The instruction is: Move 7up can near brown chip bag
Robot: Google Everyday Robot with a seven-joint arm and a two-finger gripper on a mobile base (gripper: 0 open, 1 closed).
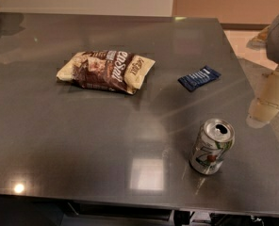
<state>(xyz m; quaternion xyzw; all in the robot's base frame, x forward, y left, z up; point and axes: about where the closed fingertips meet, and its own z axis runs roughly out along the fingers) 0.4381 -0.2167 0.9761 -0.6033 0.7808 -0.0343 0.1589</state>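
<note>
7up can (212, 146) is seen upright near counter (83, 140) front-right edge, well apart from brown chip bag (106, 70) lying back-left. Hand (267, 102) is held at right edge, clear of can; it is open.

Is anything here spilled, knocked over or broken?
Nothing stands out. The 7up can stands upright, opened, nothing spilled; the brown chip bag lies flat, merely crinkled. The gripper hangs at the right edge of the table.

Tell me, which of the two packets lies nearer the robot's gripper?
The small dark blue packet, right of the big brown chip bag; the gripper hangs at the right edge, near the 7up can.
</note>
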